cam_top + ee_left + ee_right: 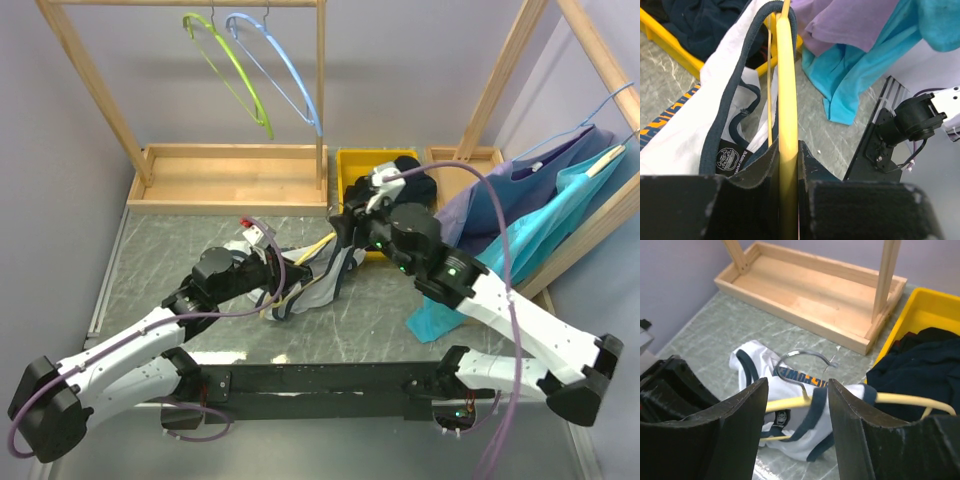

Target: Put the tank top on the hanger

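Note:
The white tank top [322,283] with navy trim lies bunched on the table's middle, partly draped over the yellow hanger [300,262]. My left gripper [788,165] is shut on the hanger's yellow arm [787,100]; a navy-trimmed strap [740,65] loops over that arm's far end. My right gripper [796,405] is open, hovering above the hanger's metal hook [805,360] and the tank top [790,405], where a strap crosses the yellow bar [790,402]. In the top view the right gripper [352,232] sits just right of the garment.
A yellow bin [372,170] with a black garment stands behind. A wooden rack [230,175] holds lime-green [232,68] and light-blue hangers [285,70]. Purple and teal garments [560,185] hang on the right rack; teal cloth [432,322] lies on the table.

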`<state>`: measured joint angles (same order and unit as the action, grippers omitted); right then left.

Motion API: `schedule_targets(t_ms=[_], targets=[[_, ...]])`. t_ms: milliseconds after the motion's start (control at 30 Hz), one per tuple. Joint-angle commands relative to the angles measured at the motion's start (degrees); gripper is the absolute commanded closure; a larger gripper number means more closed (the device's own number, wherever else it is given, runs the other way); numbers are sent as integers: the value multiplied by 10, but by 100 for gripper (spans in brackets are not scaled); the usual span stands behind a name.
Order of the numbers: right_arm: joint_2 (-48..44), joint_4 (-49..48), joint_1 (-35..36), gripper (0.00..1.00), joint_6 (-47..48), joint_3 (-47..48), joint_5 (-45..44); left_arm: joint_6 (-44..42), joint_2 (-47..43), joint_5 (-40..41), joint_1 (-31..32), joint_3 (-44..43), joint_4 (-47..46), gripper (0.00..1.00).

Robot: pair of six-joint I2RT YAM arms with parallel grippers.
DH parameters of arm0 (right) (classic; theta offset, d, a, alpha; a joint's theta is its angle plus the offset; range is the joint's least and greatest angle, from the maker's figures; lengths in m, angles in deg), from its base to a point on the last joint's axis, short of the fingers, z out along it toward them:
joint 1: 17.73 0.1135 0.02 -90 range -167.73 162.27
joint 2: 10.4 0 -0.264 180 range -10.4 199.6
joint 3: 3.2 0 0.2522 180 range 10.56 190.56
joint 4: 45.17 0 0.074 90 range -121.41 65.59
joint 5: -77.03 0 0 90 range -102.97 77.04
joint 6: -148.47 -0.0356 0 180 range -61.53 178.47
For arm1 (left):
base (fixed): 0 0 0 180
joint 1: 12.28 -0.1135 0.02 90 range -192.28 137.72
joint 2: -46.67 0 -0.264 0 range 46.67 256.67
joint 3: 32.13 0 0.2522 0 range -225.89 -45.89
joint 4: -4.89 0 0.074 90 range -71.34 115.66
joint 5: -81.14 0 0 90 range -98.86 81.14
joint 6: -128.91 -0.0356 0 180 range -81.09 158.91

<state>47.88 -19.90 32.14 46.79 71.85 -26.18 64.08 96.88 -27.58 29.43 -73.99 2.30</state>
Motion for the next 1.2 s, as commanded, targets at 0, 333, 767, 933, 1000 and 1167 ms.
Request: schedule_targets(t_ms=[0,333,767,933,1000,1167], targets=[[52,-32,4,41,27,16,-8,2,8,-10,3,-39,-61,99],[88,-55,8,47,16,3,-36,8,23,-17,6,-55,-60,99],[101,-70,17,61,8,-25,-73,45,16,-1,7,-51,-97,99],[104,-69,19,100,14,-21,-104,66,38,25,7,-65,-69,84],[102,-75,20,100,26,-25,-121,94,45,79,7,-85,-23,63],[96,-95,23,100,38,-44,-172,166,13,218,7,-93,79,22]])
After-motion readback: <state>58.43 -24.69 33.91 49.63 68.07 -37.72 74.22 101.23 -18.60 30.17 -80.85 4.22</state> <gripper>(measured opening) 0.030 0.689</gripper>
